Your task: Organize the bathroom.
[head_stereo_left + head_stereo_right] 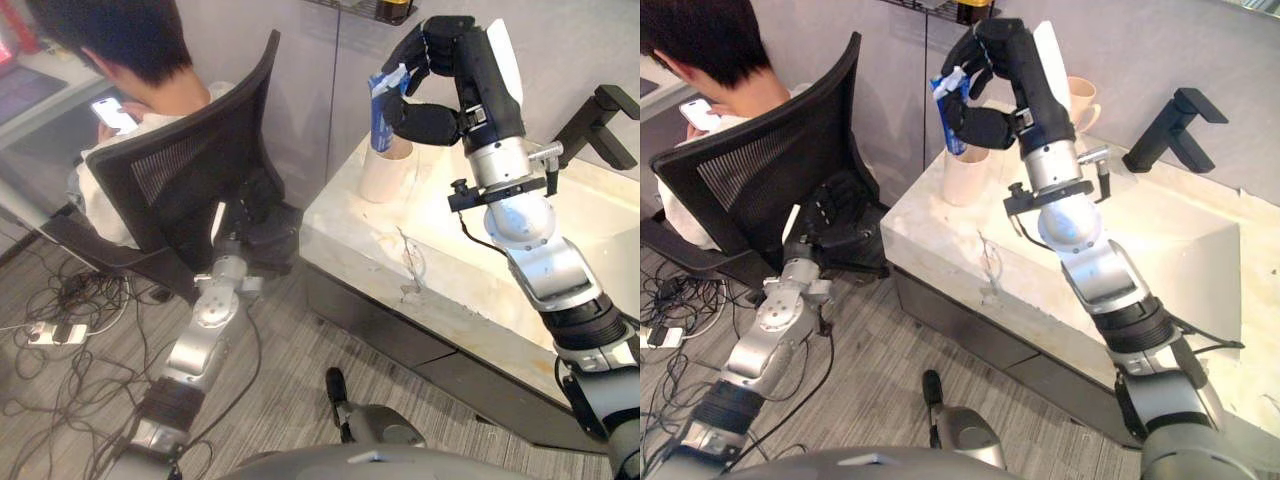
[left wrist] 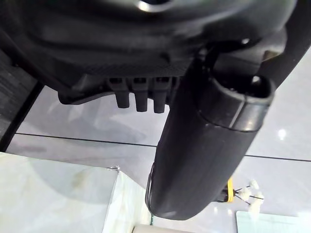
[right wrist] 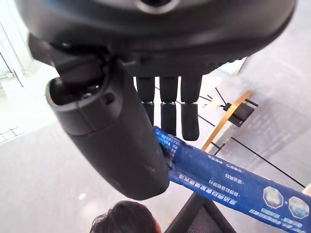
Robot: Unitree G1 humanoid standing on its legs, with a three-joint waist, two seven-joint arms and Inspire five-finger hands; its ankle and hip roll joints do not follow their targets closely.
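Observation:
My right hand (image 1: 445, 70) is raised over the stone counter's (image 1: 350, 235) left corner, shut on a blue toothpaste tube (image 1: 384, 112). The tube stands nearly upright, its lower end at the mouth of a beige cup (image 1: 386, 172) on that corner. In the right wrist view the thumb and fingers (image 3: 167, 109) pinch the tube (image 3: 228, 182) near one end. My left hand (image 1: 835, 215) hangs low beside the black office chair (image 1: 750, 180), fingers relaxed and empty; its thumb (image 2: 204, 145) holds nothing.
A person (image 1: 130, 50) sits in the office chair at the left, looking at a phone. A sink basin (image 1: 1160, 250) with a black faucet (image 1: 1170, 130) lies right of the cup; a beige mug (image 1: 1081, 100) stands behind. Cables and a power strip (image 1: 55, 333) cover the floor at the left.

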